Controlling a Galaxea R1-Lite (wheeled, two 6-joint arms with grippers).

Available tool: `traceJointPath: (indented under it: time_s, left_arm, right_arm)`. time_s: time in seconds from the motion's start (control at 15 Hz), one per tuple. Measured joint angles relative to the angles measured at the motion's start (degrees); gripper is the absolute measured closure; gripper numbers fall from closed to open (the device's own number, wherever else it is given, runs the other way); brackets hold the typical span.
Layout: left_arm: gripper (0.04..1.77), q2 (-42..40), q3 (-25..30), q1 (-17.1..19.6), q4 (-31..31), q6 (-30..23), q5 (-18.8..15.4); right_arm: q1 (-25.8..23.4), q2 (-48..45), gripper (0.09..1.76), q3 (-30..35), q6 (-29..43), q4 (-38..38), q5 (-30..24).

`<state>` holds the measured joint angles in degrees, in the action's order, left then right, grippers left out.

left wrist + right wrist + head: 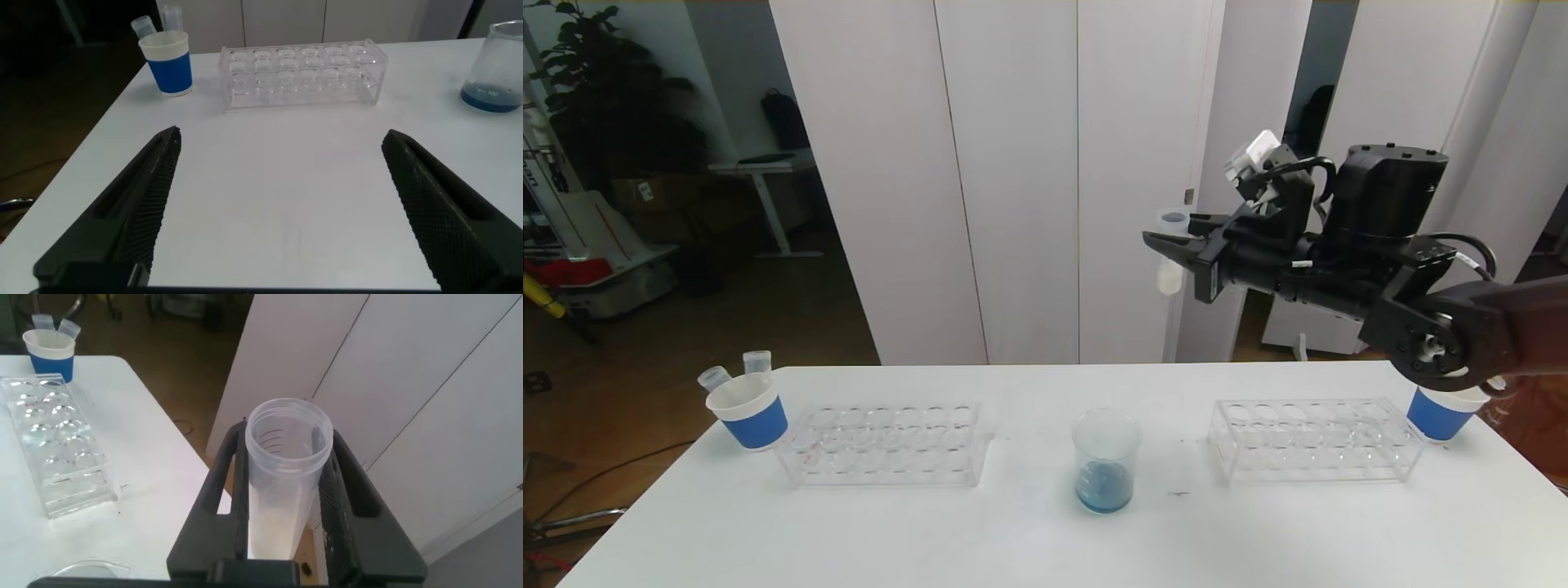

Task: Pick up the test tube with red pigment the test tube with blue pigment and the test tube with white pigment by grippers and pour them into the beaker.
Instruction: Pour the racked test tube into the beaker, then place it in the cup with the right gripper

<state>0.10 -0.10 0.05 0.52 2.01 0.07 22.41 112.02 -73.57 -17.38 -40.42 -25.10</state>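
right gripper (1168,245) clamped on the upright test tube with white pigment (1171,261), high above the table and beyond the beaker (1104,461) holding blue liquid; next, lower and tip it over the rim; left gripper (282,208) wide, idle.

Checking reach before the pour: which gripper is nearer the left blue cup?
Left. The left gripper hovers open over the table near that blue cup; the right gripper holds the white-pigment tube high on the far side.

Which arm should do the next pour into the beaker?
Right. The right hand is shut on the test tube with white pigment, raised behind the beaker. The left hand is open and empty, low over the table.
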Motion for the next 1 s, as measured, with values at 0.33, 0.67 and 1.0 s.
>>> traceJointPath:
  time_s: [0.33, 0.67, 1.0]
  left_arm:
    - [0.06, 0.0, 0.0, 0.0, 0.0, 0.0, 0.0]
    - [0.06, 0.0, 0.0, 0.0, 0.0, 0.0, 0.0]
    - [0.06, 0.0, 0.0, 0.0, 0.0, -0.01, 0.0]
  right_arm:
    - [2.91, 1.38, 1.28, 3.36, -3.04, -3.4, 0.05]
    - [3.97, 1.93, 1.28, 8.87, -6.1, -11.82, -3.61]
    - [2.97, 2.43, 1.28, 14.23, -14.88, -16.82, -9.84]
